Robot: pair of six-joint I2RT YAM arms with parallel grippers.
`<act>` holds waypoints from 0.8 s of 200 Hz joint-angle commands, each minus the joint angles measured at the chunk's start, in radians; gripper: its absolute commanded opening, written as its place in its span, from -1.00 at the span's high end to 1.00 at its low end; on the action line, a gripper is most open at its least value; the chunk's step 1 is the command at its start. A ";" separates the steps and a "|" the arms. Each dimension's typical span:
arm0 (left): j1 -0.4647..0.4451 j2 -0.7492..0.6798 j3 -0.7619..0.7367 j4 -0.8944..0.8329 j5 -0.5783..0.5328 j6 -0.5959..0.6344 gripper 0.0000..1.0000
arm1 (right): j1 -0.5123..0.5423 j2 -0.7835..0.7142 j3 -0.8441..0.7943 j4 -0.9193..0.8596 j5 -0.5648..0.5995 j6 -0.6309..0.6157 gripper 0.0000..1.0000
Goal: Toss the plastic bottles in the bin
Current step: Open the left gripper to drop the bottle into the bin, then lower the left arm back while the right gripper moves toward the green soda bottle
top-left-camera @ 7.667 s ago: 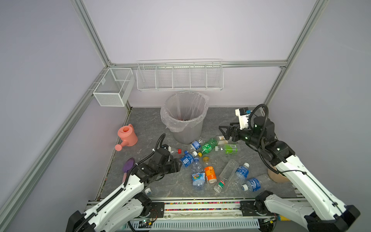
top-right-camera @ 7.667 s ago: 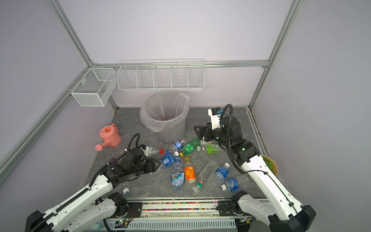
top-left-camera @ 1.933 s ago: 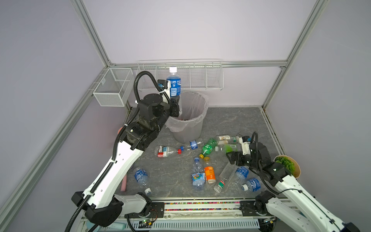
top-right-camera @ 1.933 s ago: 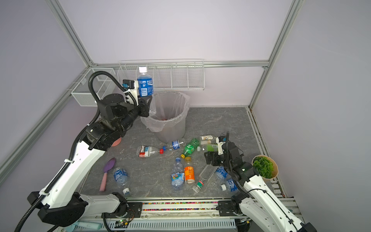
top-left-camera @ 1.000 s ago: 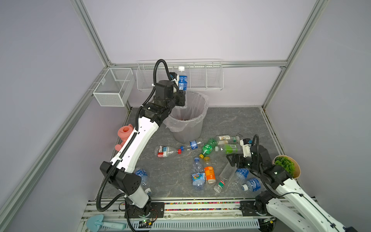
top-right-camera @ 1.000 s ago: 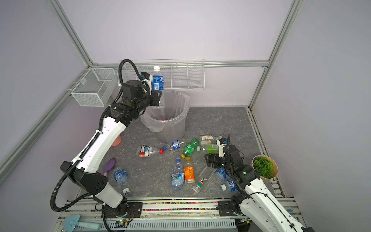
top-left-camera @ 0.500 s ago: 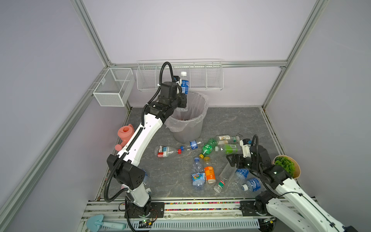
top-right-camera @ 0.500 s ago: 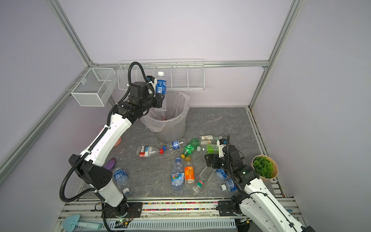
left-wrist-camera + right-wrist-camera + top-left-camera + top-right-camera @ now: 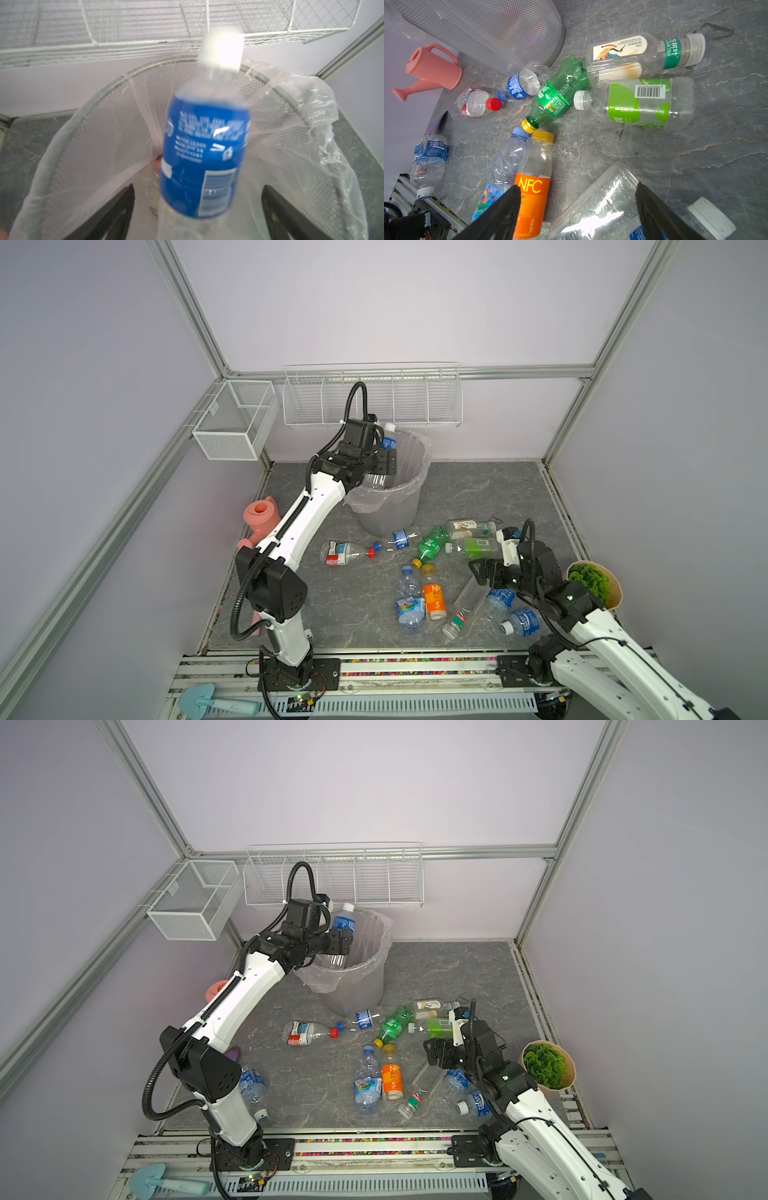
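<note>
One drop in hand: left pincer [image 9: 197, 185] apart, blue-label bottle [image 9: 204, 149] loose above bin [image 9: 390, 512]; next, closing of right pincer [image 9: 576, 185], also apart, on clear bottle [image 9: 602, 203]

Pink watering can [image 9: 261, 519], white wire baskets [image 9: 372, 406], green potted plant [image 9: 590, 578], teal trowel [image 9: 208, 699].

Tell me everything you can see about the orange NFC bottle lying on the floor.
The orange NFC bottle is clear plastic with a yellow cap and an orange label printed in yellow letters, and it looks empty. It lies on its side on the grey marbled floor, cap end toward the bin. A clear bottle with a pale blue cap lies pressed along one side. The green bottle points its own yellow cap right at this one's cap.
</note>
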 commanded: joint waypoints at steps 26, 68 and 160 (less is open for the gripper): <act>0.006 -0.223 0.010 0.086 -0.002 -0.004 -0.98 | -0.005 -0.015 0.007 -0.010 -0.007 0.006 -0.78; 0.005 -0.392 -0.089 0.152 0.043 0.012 -0.99 | -0.006 0.022 0.031 0.011 -0.019 0.009 -0.78; 0.005 -0.742 -0.409 0.201 -0.014 0.001 -0.82 | -0.005 0.112 0.084 -0.004 -0.021 0.003 -0.78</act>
